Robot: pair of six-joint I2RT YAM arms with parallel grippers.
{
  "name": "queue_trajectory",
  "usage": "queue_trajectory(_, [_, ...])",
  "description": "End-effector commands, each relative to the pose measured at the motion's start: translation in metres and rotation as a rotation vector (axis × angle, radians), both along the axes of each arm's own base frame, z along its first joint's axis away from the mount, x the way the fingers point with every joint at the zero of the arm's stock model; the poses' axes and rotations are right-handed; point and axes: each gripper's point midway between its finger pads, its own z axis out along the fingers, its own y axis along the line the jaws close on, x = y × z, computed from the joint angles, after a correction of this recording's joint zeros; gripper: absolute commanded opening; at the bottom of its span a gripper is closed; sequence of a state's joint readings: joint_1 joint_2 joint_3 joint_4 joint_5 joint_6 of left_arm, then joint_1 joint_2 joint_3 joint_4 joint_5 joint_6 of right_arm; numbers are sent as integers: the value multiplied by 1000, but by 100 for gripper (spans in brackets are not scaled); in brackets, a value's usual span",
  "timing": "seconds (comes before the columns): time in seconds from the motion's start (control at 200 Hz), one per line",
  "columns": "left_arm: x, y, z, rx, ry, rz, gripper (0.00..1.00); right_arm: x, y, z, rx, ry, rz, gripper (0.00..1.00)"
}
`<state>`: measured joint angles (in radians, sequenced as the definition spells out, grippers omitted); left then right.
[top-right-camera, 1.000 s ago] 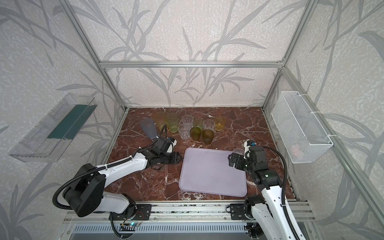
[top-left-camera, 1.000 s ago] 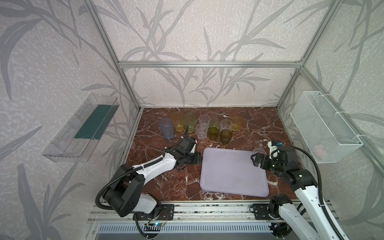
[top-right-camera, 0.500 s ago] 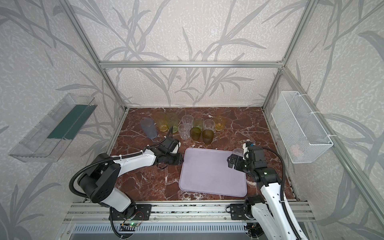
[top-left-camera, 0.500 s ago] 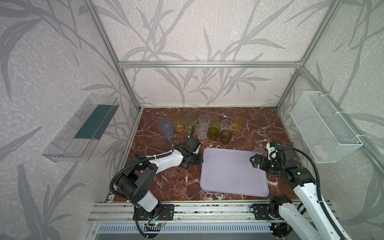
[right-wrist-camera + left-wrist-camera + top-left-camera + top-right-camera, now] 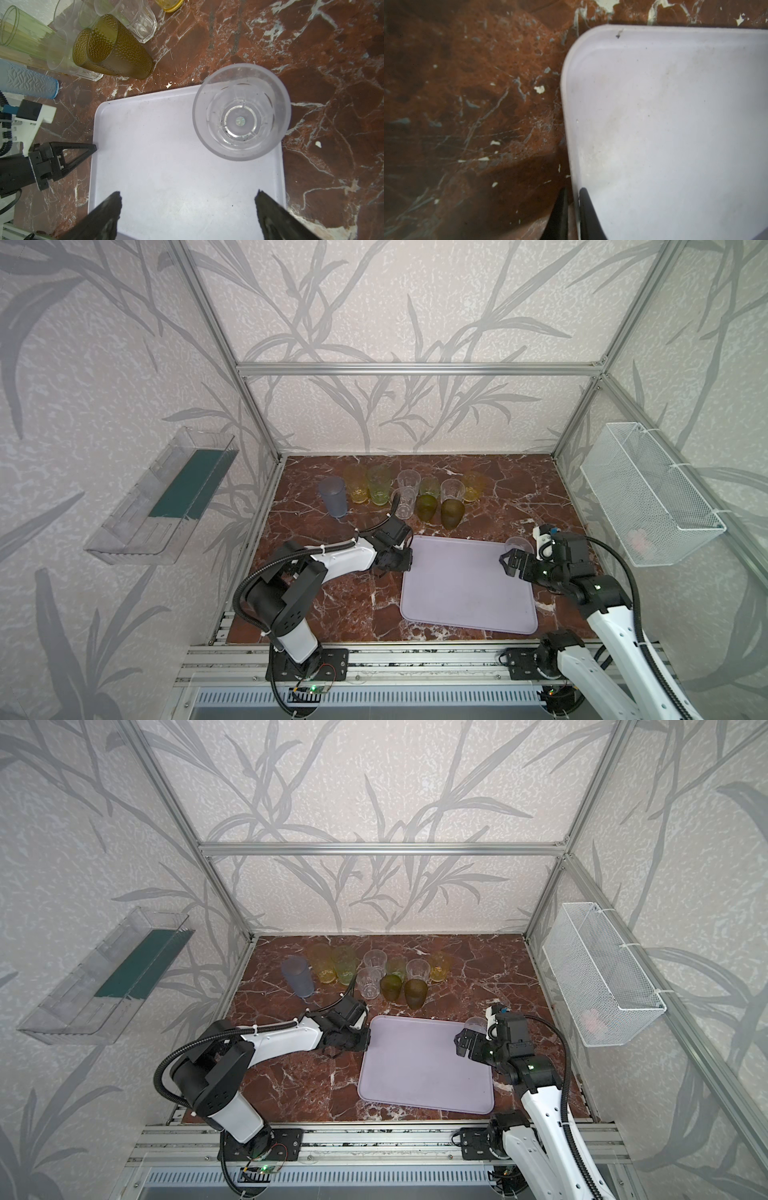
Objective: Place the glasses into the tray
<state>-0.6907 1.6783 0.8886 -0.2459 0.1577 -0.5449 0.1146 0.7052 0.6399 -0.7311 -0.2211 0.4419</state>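
Note:
The pale lilac tray [image 5: 465, 585] [image 5: 424, 1065] lies on the marble floor at the front middle. My left gripper [image 5: 409, 562] [image 5: 573, 193] is shut on the rim of the tray's left edge [image 5: 571, 124], one finger outside and one inside. A clear glass [image 5: 517, 545] [image 5: 241, 112] stands upright in the tray's far right corner. My right gripper [image 5: 509, 564] [image 5: 188, 199] hangs open just in front of it, holding nothing. Several more glasses stand in a cluster behind the tray, among them a blue-grey one [image 5: 332, 497] and two olive-brown ones [image 5: 452, 513] [image 5: 116, 47].
A white wire basket [image 5: 648, 493] hangs on the right wall and a clear bin with a green bottom [image 5: 162, 497] on the left wall. Bare marble floor [image 5: 340, 601] lies left of the tray. An aluminium rail [image 5: 395, 659] runs along the front.
My left gripper has slid right to the tray's left edge and closed on its rim. The right gripper stays open near the clear glass, barely moved.

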Motion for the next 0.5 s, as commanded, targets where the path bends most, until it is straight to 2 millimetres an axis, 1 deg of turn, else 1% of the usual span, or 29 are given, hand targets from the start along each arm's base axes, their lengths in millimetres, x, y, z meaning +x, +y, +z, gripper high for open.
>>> queue_trajectory(0.0, [0,13,-8,102,10,37,9,-4,-1,-3,-3,12,-4,99])
queue_trajectory(0.105, [1,17,-10,124,11,65,6,-5,-2,-3,-6,10,-6,99])
queue_trajectory(0.16, [1,20,-11,132,11,74,2,-5,-2,-3,-6,10,-6,99])
queue_trajectory(0.24, [1,25,-12,157,6,92,0,-5,-2,-2,-6,5,-7,99])
queue_trajectory(0.495, [1,45,-10,228,-15,151,0,-5,-3,-3,-9,4,-7,99])
